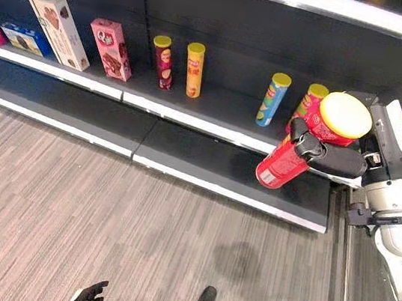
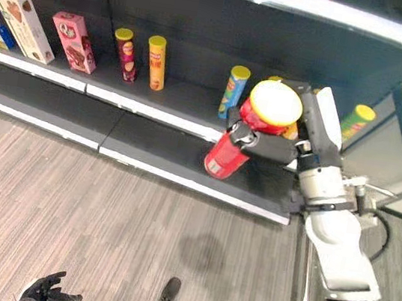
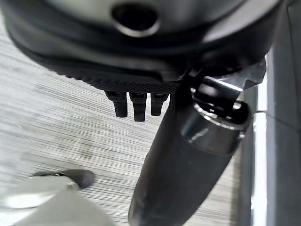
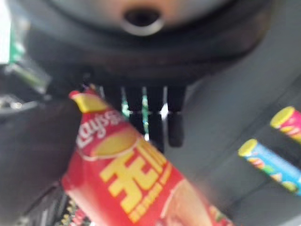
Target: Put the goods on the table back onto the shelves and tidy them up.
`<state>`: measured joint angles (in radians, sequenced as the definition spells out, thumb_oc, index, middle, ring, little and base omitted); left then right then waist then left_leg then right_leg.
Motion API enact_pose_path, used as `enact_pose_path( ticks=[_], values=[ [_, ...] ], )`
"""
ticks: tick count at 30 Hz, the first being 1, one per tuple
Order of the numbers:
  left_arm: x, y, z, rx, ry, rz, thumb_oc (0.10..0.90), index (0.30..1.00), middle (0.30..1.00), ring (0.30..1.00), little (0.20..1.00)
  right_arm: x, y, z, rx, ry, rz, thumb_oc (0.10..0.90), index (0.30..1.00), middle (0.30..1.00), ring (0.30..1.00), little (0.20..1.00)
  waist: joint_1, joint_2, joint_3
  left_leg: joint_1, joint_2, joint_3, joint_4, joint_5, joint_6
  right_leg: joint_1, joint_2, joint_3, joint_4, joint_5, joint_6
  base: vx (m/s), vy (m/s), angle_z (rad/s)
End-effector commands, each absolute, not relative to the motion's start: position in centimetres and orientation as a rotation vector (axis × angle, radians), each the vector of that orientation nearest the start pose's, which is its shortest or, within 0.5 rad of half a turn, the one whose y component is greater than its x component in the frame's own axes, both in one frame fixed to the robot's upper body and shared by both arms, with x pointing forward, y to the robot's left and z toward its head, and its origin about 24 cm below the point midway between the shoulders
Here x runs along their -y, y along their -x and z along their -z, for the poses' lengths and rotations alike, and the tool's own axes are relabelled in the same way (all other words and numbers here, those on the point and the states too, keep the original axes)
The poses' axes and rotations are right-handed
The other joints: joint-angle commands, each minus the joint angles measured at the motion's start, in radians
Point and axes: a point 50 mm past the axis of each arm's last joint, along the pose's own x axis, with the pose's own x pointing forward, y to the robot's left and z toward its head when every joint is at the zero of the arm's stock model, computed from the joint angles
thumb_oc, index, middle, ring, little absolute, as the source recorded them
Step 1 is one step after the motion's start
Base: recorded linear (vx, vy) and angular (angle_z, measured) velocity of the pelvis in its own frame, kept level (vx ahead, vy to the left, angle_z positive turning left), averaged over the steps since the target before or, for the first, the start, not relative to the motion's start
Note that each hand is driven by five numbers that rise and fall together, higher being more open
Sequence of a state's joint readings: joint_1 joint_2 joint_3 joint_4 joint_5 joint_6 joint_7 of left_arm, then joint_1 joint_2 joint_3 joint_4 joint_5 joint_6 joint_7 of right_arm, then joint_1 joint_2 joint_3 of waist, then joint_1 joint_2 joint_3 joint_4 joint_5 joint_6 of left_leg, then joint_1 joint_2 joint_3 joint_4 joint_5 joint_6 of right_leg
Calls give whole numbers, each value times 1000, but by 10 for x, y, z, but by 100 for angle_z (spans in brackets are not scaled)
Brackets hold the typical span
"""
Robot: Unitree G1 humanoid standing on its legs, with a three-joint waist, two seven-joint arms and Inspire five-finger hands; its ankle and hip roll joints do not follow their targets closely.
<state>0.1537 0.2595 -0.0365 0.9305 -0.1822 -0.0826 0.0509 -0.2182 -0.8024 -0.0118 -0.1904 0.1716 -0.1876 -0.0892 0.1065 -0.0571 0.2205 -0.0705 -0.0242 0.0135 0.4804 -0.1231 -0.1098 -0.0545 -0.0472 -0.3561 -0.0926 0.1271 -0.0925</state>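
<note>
My right hand [image 1: 339,161] is shut on a red crisp can [image 1: 280,165] with a yellow lid [image 1: 345,114]. The can is tilted, lid toward me and base toward the lower shelf, in front of the right end of the shelving. In the right wrist view the red can [image 4: 136,183] lies across the palm under the fingers [image 4: 155,115]. My left hand [image 2: 51,293] hangs low over the floor, fingers relaxed and holding nothing.
On the middle shelf [image 1: 215,106] stand a cream box [image 1: 58,29], a pink box [image 1: 111,48], a dark red can [image 1: 163,61], an orange can [image 1: 194,69], a blue can [image 1: 273,98] and a green can [image 2: 357,121]. The lower shelf [image 1: 207,159] is bare.
</note>
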Motion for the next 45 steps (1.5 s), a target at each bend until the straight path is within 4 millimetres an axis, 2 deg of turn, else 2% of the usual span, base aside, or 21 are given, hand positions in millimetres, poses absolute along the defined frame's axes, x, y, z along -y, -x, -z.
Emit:
enact_pose_path(
  ticks=[1,2,4,5,6,10,13,14,16,17,18,19,22,25,26,27,28,29,35,41,45],
  values=[
    [-264,-116,128,-890,-167,-240,800,900,900,900,900,224,-256,-267,899,632,-28,400,300,300,300,300,-7,-2,4,-71,94,36,-172,61,6,123,-57,-1,5,-113,189,98,16,30],
    [-264,-116,128,-890,-166,-241,800,900,900,900,900,223,-256,-266,900,632,-29,400,300,300,300,300,-7,-3,4,-69,93,38,-176,62,6,123,-58,0,5,-114,189,333,115,30],
    [-264,-108,131,-929,-201,-224,800,900,900,900,900,214,-265,-259,877,625,-55,400,300,300,300,300,21,10,-10,-122,176,-3,-460,209,-4,152,-52,21,5,-164,207,401,188,-6],
    [-264,-108,131,-929,-200,-224,800,900,900,900,900,213,-265,-259,878,625,-56,400,300,300,300,300,22,9,-11,-114,177,0,-476,216,-5,153,-52,23,5,-166,206,348,204,-29],
    [-264,-106,133,-945,-220,-217,800,900,900,900,900,213,-268,-257,872,618,-44,400,300,300,300,300,33,22,-13,-161,197,-4,-555,252,-26,181,-50,37,5,-198,211,281,177,-18],
    [-263,-98,137,-981,-244,-206,800,900,900,900,900,206,-267,-255,872,630,-64,400,300,300,300,300,41,60,-56,-120,193,4,-568,283,-46,225,-68,64,5,-203,229,330,267,-35],
    [-267,-93,138,-998,-256,-212,800,900,900,900,900,202,-266,-255,879,626,-77,400,300,300,300,300,47,59,-71,-85,171,21,-566,276,-31,239,-103,74,5,-196,245,207,226,-50],
    [-272,-92,136,-997,-272,-220,800,900,900,900,900,195,-267,-254,886,616,-96,400,300,300,300,300,55,54,-74,-59,146,44,-554,255,-7,238,-146,89,40,-190,260,292,388,-35],
    [-279,-93,133,-993,-284,-245,800,900,900,900,900,188,-269,-255,897,613,-110,400,300,300,300,300,66,52,-71,-38,123,73,-538,226,29,208,-192,95,123,-183,274,166,275,-36],
    [-280,-93,133,-993,-283,-246,800,900,900,900,900,188,-270,-255,898,613,-110,400,300,300,300,300,68,50,-71,-38,121,76,-537,224,30,204,-195,99,128,-185,275,75,168,-34],
    [-282,-93,132,-989,-282,-258,800,900,900,900,900,185,-270,-255,901,619,-116,400,300,300,300,300,71,53,-68,-24,113,85,-536,211,43,183,-213,99,172,-175,278,73,237,-29],
    [-287,-94,130,-982,-289,-279,800,900,900,900,900,180,-271,-257,910,626,-128,400,300,300,300,300,70,59,-51,-7,93,101,-534,195,69,122,-240,110,286,-166,278,75,272,-18],
    [-293,-103,124,-947,-305,-288,800,900,900,900,900,178,-273,-253,900,640,-133,400,300,300,300,300,62,68,-22,6,80,99,-530,175,81,44,-260,120,373,-110,274,10,121,-6],
    [-292,-109,121,-918,-298,-291,800,900,900,900,900,174,-274,-255,908,642,-136,400,300,300,300,300,59,75,-11,7,83,92,-532,167,75,20,-267,102,297,-86,278,7,-59,0],
    [-291,-114,120,-896,-287,-293,800,900,900,900,900,171,-277,-257,920,643,-138,400,300,300,300,300,52,76,5,12,88,82,-530,153,64,-26,-262,93,174,-45,285,57,-133,12],
    [-292,-112,121,-915,-298,-291,800,900,900,900,900,176,-278,-256,917,669,-95,400,300,300,300,300,46,66,5,11,88,78,-530,151,60,-13,-254,102,122,-54,287,97,-180,10],
    [-294,-112,119,-907,-307,-290,800,900,900,900,900,174,-279,-251,891,663,-114,400,300,300,300,300,46,53,1,4,89,72,-513,146,56,14,-256,110,73,-45,308,154,-203,30],
    [-287,-105,124,-923,-274,-292,800,900,900,900,900,169,-278,-244,877,664,-127,400,300,300,300,300,48,39,-10,13,89,60,-518,149,53,46,-252,97,40,-17,308,160,-193,46],
    [-270,-86,138,-996,-216,-294,800,900,900,900,900,167,-284,-229,842,706,-64,400,300,300,300,300,60,56,-25,16,123,26,-549,173,25,93,-220,49,8,-34,298,88,-127,27],
    [-262,-90,139,-983,-222,-286,800,900,900,900,900,162,-299,-233,880,800,81,400,300,300,300,300,89,79,0,-13,129,-4,-557,187,14,95,-218,11,12,-47,297,19,-21,21],
    [-258,-98,136,-944,-255,-268,800,900,900,900,900,176,-320,-234,847,896,276,400,300,300,300,300,127,105,28,-55,114,-28,-556,195,15,79,-229,-18,17,-47,302,2,38,20]
  ],
)
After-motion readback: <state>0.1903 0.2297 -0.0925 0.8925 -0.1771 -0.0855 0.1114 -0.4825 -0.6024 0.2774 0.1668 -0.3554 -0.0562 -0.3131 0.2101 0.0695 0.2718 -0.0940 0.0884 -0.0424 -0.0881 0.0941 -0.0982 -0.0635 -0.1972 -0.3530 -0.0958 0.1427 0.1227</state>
